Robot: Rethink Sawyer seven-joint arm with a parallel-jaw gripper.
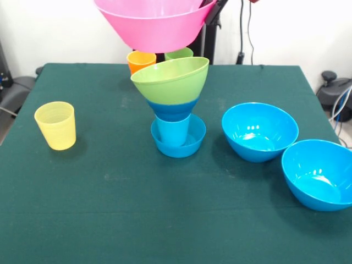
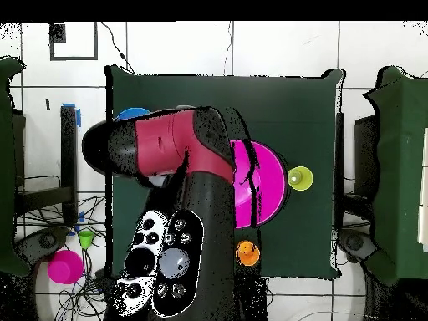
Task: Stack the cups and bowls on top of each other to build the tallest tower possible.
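Note:
High in the front view hangs the big pink bowl [image 1: 154, 25], with my gripper [image 1: 211, 6] shut on its right rim. Below it, not touching, stands the tower [image 1: 175, 110]: a small blue bowl [image 1: 193, 142] at the base, a light blue cup [image 1: 172, 131] in it, another blue bowl [image 1: 172, 110], then a tilted lime green bowl [image 1: 171, 81]. The yellow cup [image 1: 55, 125] stands alone at the left. Orange cup [image 1: 141, 60] and green cup [image 1: 179, 53] stand behind the tower. In the overhead view the arm hides the tower; the pink bowl [image 2: 266, 185] shows beside it.
Two large blue bowls [image 1: 259, 132] [image 1: 319, 174] sit upright at the right of the front view, touching each other. The overhead view shows the yellow cup [image 2: 300, 178] and the orange cup [image 2: 247, 252] near the table's edges. A pink object [image 2: 64, 266] lies off the table.

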